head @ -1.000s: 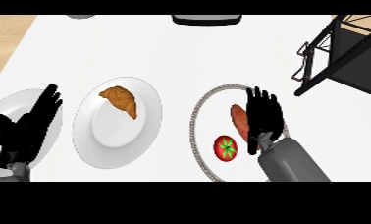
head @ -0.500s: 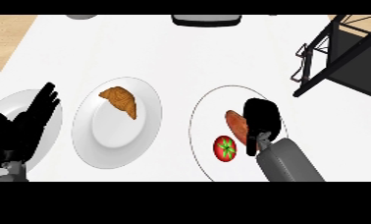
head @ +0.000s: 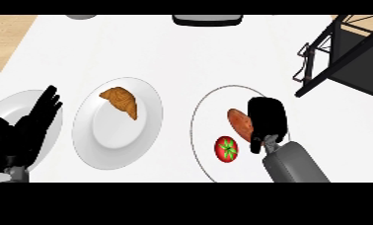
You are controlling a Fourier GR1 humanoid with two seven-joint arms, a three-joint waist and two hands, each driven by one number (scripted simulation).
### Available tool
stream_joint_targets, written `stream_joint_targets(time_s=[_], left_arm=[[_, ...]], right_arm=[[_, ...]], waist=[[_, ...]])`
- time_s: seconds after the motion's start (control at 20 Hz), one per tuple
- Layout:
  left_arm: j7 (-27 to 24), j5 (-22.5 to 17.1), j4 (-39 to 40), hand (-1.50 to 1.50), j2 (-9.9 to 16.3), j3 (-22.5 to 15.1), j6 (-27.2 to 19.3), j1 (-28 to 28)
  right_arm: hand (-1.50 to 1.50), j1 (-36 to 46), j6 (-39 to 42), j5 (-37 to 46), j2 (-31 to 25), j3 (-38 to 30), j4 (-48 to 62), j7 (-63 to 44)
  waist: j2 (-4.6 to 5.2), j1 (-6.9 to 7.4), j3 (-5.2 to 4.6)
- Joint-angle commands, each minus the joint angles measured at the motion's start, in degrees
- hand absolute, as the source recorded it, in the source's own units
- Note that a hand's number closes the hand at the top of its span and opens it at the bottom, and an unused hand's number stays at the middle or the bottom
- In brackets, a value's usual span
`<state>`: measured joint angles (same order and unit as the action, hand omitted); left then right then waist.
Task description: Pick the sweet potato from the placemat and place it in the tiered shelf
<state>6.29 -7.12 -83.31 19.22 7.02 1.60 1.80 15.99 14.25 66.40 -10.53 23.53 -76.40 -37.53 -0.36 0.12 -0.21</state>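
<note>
Your right hand (head: 267,118) curled its fingers around the sweet potato (head: 240,121) on the round placemat (head: 207,120), beside the tomato (head: 226,148); your left hand (head: 33,128) rested spread.

Just left of the black right robot hand (head: 267,118) lies the orange-brown sweet potato (head: 239,120), on a white round placemat (head: 207,125) rimmed in grey. Nearer its wrist sits a red tomato (head: 226,148) with a green star-shaped top. The surface (head: 197,56) is white.
</note>
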Motion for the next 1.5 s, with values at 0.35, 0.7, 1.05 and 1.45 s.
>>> stream_joint_targets(time_s=[0.35, 0.7, 1.05, 1.45], left_arm=[[-0.3, 0.0, 0.3, 0.00, -0.5, 1.1, 0.9, 0.2], [-0.6, 0.3, 3.3, 0.00, -0.1, 2.5, 1.2, -0.5], [-0.3, 0.9, 0.8, 0.00, -0.4, 2.4, 0.8, 0.9], [1.9, 1.5, -3.3, 0.00, -2.0, 1.0, 0.9, 1.5]], right_arm=[[1.50, -8.6, -5.3, -12.7, -14.4, -15.8, -19.2, 17.2], [1.50, -16.4, 2.7, -25.2, -15.9, -27.2, -39.8, 13.5], [1.50, -19.9, 9.8, -45.3, -13.6, -42.4, -56.2, 6.2], [1.50, -9.9, 14.7, -65.3, -21.8, -59.9, -58.7, -8.4]], waist=[[0.21, -1.00, 0.25], [0.06, -1.64, 0.16], [-0.31, -2.52, 0.16], [0.10, -0.43, 0.17]])
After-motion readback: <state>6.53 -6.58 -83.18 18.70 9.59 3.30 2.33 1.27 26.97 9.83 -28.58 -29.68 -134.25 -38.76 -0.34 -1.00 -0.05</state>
